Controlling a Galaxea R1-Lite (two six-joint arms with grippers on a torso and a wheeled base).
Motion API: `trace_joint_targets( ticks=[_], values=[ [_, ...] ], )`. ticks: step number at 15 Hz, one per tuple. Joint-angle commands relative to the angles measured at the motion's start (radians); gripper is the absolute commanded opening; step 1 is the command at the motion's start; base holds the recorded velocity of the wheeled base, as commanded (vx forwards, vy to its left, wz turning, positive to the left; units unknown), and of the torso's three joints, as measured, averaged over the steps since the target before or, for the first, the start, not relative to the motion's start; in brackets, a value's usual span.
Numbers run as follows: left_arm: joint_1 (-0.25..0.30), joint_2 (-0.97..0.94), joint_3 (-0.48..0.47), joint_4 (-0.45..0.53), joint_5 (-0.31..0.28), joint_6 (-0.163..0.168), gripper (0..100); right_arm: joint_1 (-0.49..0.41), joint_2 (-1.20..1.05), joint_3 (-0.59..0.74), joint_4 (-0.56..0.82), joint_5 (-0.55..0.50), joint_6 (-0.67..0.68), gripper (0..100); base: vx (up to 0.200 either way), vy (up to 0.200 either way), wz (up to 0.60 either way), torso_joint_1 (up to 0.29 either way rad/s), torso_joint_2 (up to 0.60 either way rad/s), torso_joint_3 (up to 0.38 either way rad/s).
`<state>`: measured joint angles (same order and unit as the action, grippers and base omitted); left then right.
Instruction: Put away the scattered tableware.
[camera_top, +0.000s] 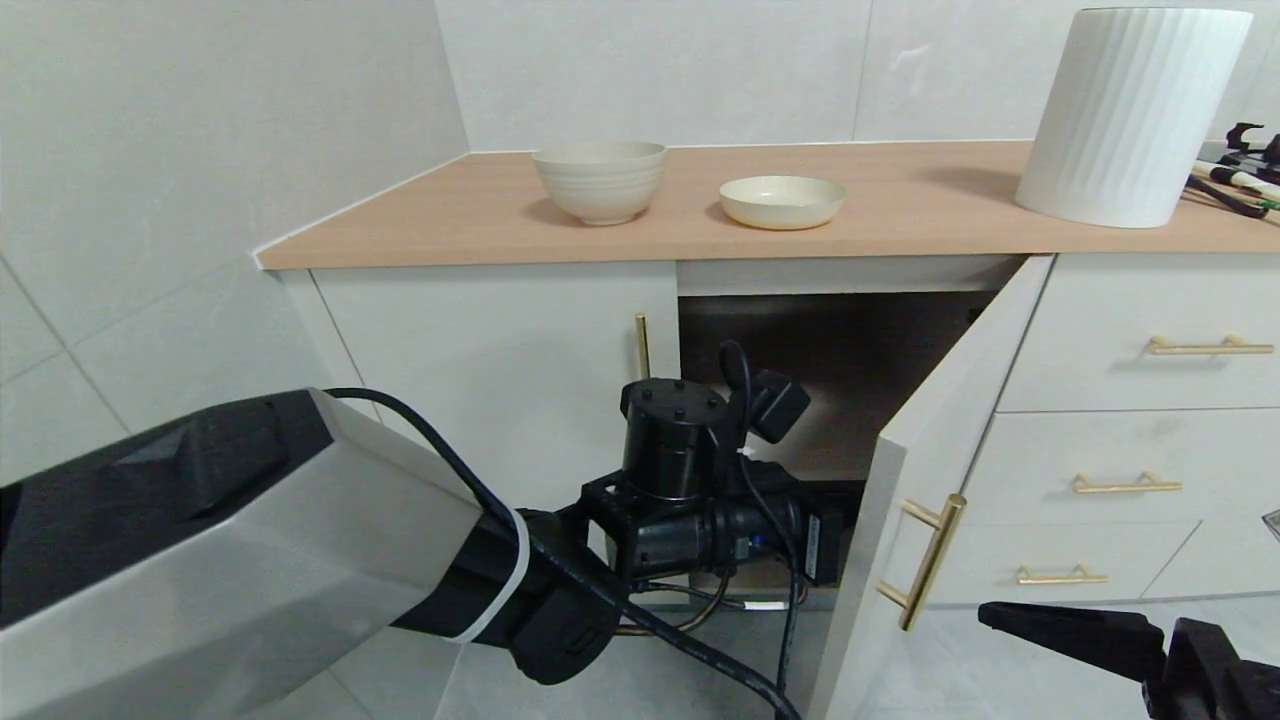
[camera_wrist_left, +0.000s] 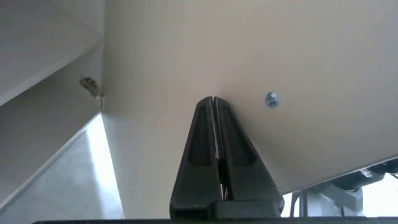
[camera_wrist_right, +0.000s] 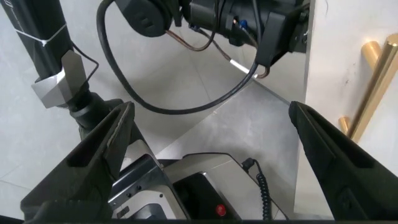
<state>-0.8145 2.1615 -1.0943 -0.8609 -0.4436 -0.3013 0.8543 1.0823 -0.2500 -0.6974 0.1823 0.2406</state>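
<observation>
Left pincer (camera_wrist_left: 213, 106): fingers pressed together, nothing between them, tips right up against the inner face of the open cupboard door (camera_wrist_left: 298, 56), just beside a small screw (camera_wrist_left: 271, 99). In the head view that arm runs from lower left to centre frame, its far end tucked behind the door.

Right pincer (camera_wrist_right: 211, 109): spread wide and empty, low at the lower right of the head view, near the door's brass handle (camera_top: 928, 560) but not touching it.

My read: the step is swinging the door wide to free the cupboard opening (camera_top: 830, 350). To do it well I'd push with the closed tips flat on the panel, out toward the handle edge and away from the hinge, slowly, so they don't skid. I'd hold the right arm out of the door's arc. The left arm's cables hang close to the door edge, so I'd watch for snagging.

Tableware: a ribbed bowl (camera_top: 600, 180) and a shallow dish (camera_top: 782, 201) sit apart on the desk (camera_top: 480, 220), upper centre, both untouched, so nothing has been stowed yet.

Also noted: a tall white ribbed container (camera_top: 1135, 110) at upper right, pens (camera_top: 1235, 180) at the far right edge, and drawers (camera_top: 1140, 340) on the right.

Writing: none readable on the bowl, dish or container, and the pens are too small to tell.
</observation>
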Motion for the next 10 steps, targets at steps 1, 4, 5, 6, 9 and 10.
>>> trace_joint_targets(
  ticks=[1,4,5,6,9,10],
  values=[
    [0.011,-0.002,0.034,-0.004,0.008,0.001,0,-0.001,0.005,0.001,-0.001,0.000,0.000,100,0.000,0.000,0.00,0.000,0.00,0.000],
    [0.020,0.004,0.040,-0.003,0.008,-0.001,0,-0.001,0.005,0.001,-0.001,0.000,0.000,100,0.000,0.000,0.00,0.000,0.00,0.000],
    [0.020,0.006,0.036,-0.003,0.008,-0.001,0,-0.001,0.005,0.001,-0.001,0.000,0.000,100,-0.200,0.000,0.00,0.002,0.00,0.012],
    [0.020,0.014,0.031,-0.003,0.008,-0.001,0,-0.001,0.005,0.001,-0.001,0.000,0.000,100,-0.200,0.000,0.00,-0.002,0.00,0.007],
    [0.032,0.049,-0.007,-0.001,0.008,-0.002,0,-0.001,0.007,0.001,0.001,0.000,0.000,100,0.000,0.000,0.00,0.000,0.00,0.000],
    [0.034,0.063,-0.016,-0.001,0.010,-0.002,0,-0.001,0.005,0.001,-0.001,0.000,0.000,100,0.000,0.000,0.00,0.000,0.00,0.000]
  ],
)
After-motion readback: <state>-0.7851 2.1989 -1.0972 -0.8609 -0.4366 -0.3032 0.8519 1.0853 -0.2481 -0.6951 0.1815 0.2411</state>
